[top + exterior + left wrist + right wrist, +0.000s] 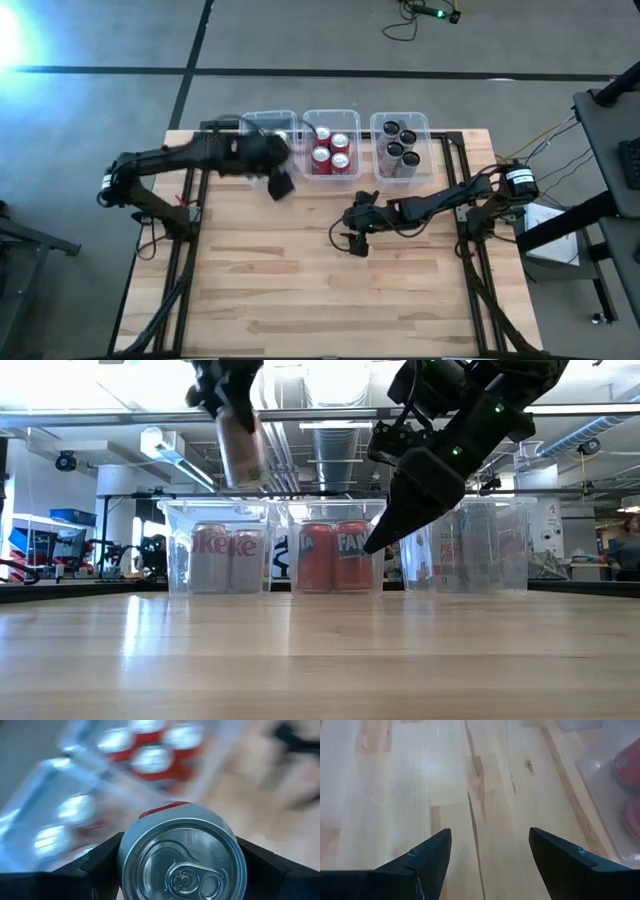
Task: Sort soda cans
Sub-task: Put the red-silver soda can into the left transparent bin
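Silver-bodied and silver-topped, one small metal soda can [182, 857] sits pinched between the dark fingers of the left gripper [276, 183], held in the air just beside the left clear plastic bin [268, 122]. Four red cans [331, 152] stand in the middle clear bin [331, 115], black cans [399, 148] in the right one. The right gripper [490, 862] hangs spread apart above the pale wooden table [300, 290].

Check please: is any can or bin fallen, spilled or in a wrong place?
Nothing stands out. The three bins sit in a row, with cans upright and grouped by colour: red cans, black cans. The left claw holds a silver can above the table. The right claw is open and empty.
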Available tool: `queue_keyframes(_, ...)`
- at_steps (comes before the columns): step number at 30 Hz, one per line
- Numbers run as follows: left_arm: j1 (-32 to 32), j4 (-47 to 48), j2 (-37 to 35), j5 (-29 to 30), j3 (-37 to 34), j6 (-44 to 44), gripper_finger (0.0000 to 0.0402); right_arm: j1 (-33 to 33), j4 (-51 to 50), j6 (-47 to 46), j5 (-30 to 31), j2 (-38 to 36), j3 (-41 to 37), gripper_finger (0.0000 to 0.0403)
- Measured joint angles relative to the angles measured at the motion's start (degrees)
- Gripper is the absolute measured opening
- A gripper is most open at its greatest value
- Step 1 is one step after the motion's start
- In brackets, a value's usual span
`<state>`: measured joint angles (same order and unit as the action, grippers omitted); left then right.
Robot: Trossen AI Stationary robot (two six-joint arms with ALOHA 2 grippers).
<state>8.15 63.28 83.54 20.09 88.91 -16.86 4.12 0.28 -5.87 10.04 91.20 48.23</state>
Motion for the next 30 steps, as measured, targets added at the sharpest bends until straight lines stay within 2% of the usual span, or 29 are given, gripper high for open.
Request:
queue_keyframes(2,3.57,1.4,-1.15,2.18,-0.23,0.87,0.0283,0.0,0.48,0.01,0.0,-0.02,0.0,0.0261)
queue_keyframes(7,12.7,-0.51,-1.93,1.67,-0.5,5.6,0.0283,0.0,0.46,-0.49,0.0,-0.02,0.0,0.0265)
queue_keyframes(12,19.09,-1.37,1.12,-6.54,-1.94,7.87,0.0283,0.13,0.28,-0.98,0.0,-0.02,0.0,0.0273)
queue_keyframes(20,19.82,-3.49,7.84,-8.76,-2.07,10.84,0.0283,0.13,-0.1,-0.98,0.0,-0.02,0.0,0.0279)
queue_keyframes(30,21.61,-3.11,13.59,-12.12,-2.08,14.6,0.0283,0.13,-1.37,-2.03,0.0,-0.02,0.0,0.026)
